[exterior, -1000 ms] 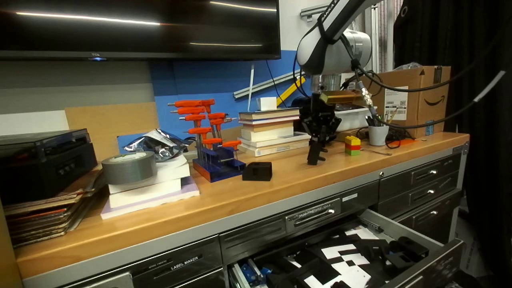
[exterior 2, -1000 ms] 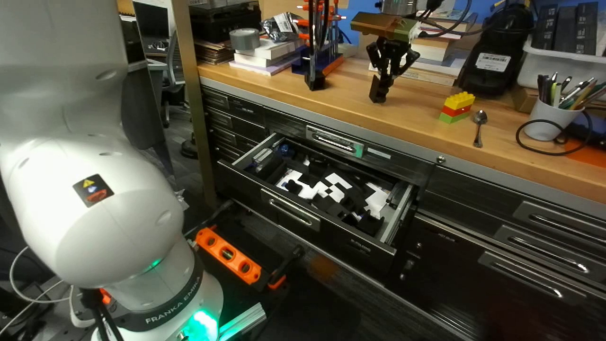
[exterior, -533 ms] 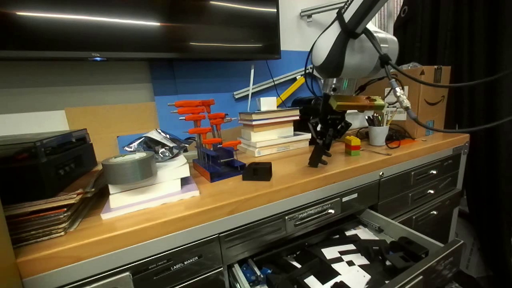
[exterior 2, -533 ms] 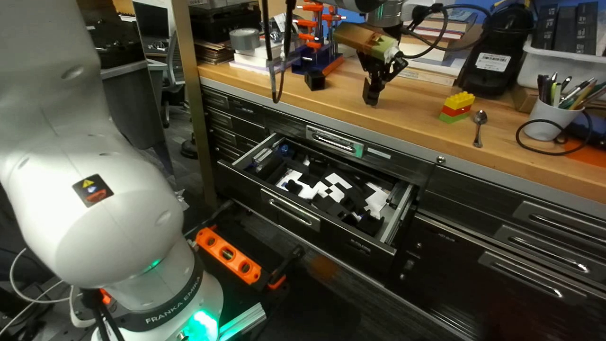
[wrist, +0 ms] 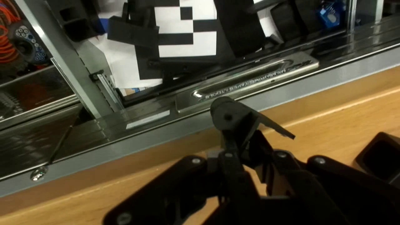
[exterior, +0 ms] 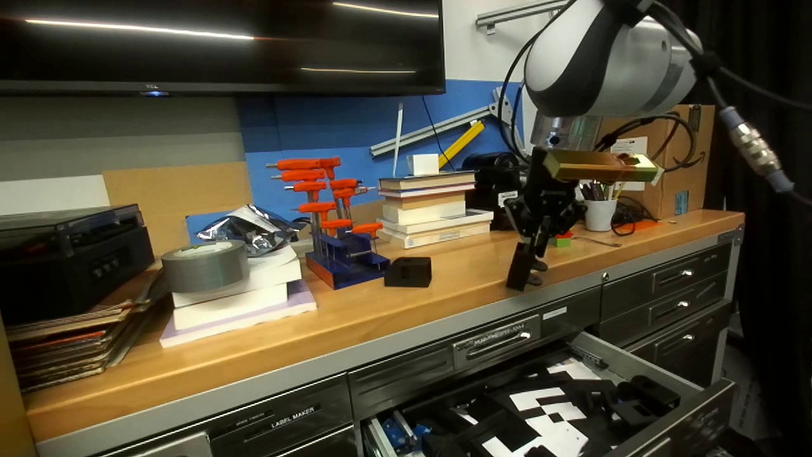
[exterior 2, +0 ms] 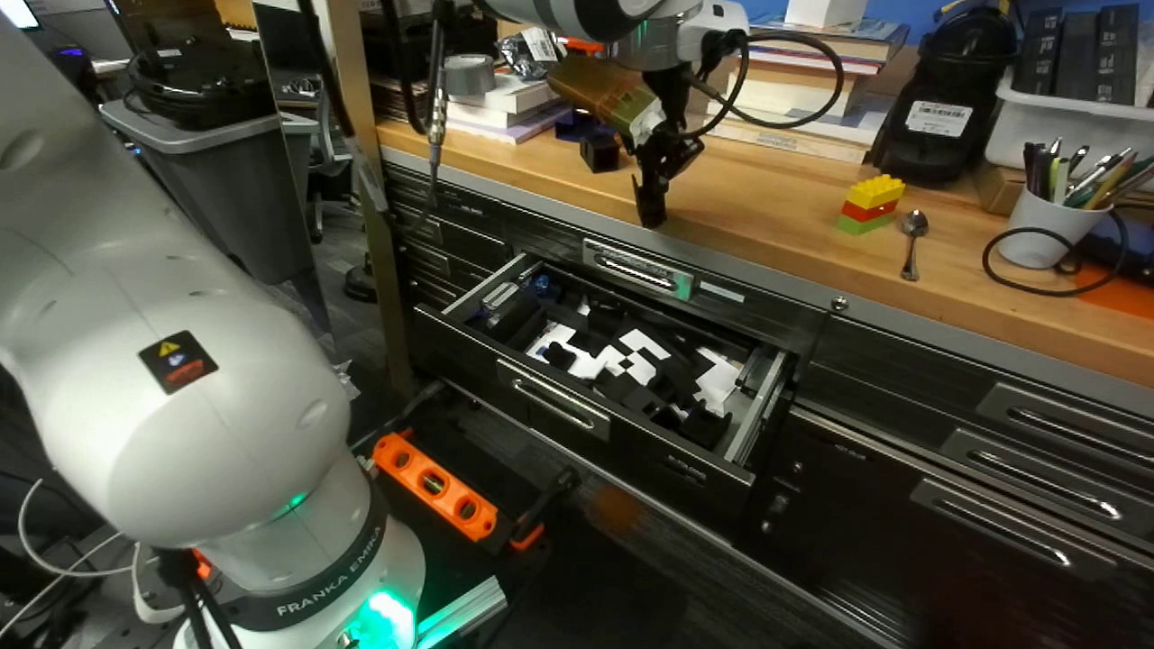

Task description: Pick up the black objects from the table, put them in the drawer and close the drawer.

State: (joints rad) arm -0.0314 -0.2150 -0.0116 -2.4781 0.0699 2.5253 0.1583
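Note:
My gripper (wrist: 247, 147) is shut on a small black piece (wrist: 229, 115). The held black piece hangs tilted below the fingers and also shows in both exterior views (exterior: 521, 268) (exterior 2: 651, 207). It is over the front edge of the wooden table (exterior: 355, 311), behind the drawer. A second black piece (exterior: 408, 271), low and boxy, sits on the table beside the hex key stand; it also shows in the wrist view (wrist: 379, 156). The wide drawer (exterior 2: 631, 428) below is pulled open. Black parts and white patterned sheets lie in it.
A hex key stand (exterior: 346, 266) with orange handles, stacked books (exterior: 434, 222), and books under a tape roll (exterior: 206, 266) stand on the table. A toy brick stack (exterior 2: 870, 205), a spoon (exterior 2: 913, 239) and a pen cup (exterior 2: 1050, 225) stand further along.
My gripper has carried the held black piece from over the table toward its front edge, nearer the open drawer. The second black piece and the drawer have not moved.

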